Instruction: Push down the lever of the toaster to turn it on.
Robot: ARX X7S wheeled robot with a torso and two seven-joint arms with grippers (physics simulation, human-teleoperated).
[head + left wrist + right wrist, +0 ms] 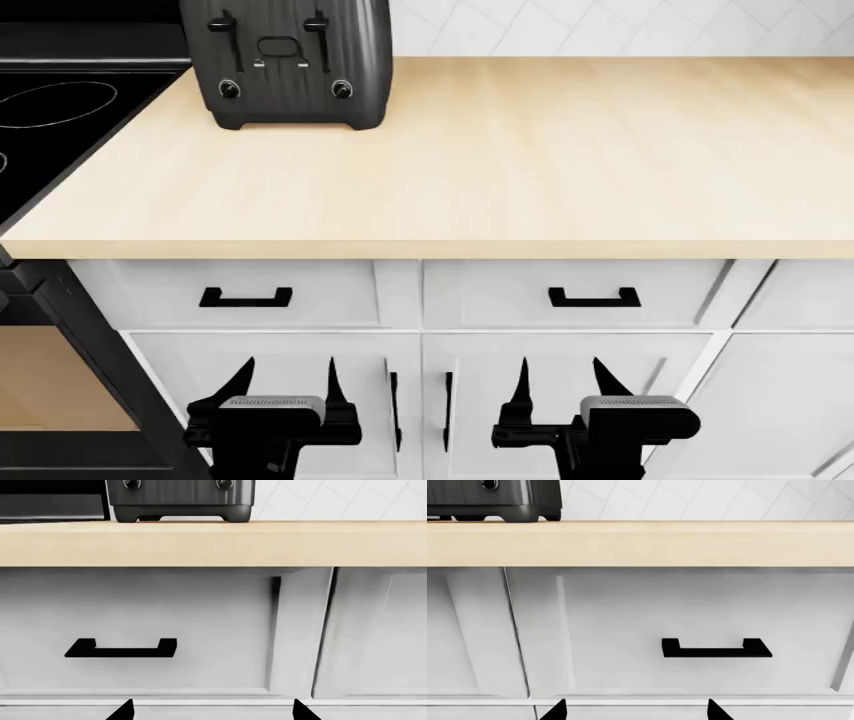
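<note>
The dark ribbed toaster (286,62) stands at the back left of the wooden counter (507,160), next to the stove. Its front shows two black slider levers (222,24) up near the top and two round knobs (230,89) below. Its base also shows in the left wrist view (180,500) and a corner in the right wrist view (494,500). My left gripper (284,377) and right gripper (558,377) are both open and empty, low in front of the cabinet doors, well below the counter and far from the toaster.
A black cooktop (67,100) lies left of the counter. White drawers with black handles (246,297) (594,297) sit under the counter edge, with cabinet doors below. White tiled wall behind.
</note>
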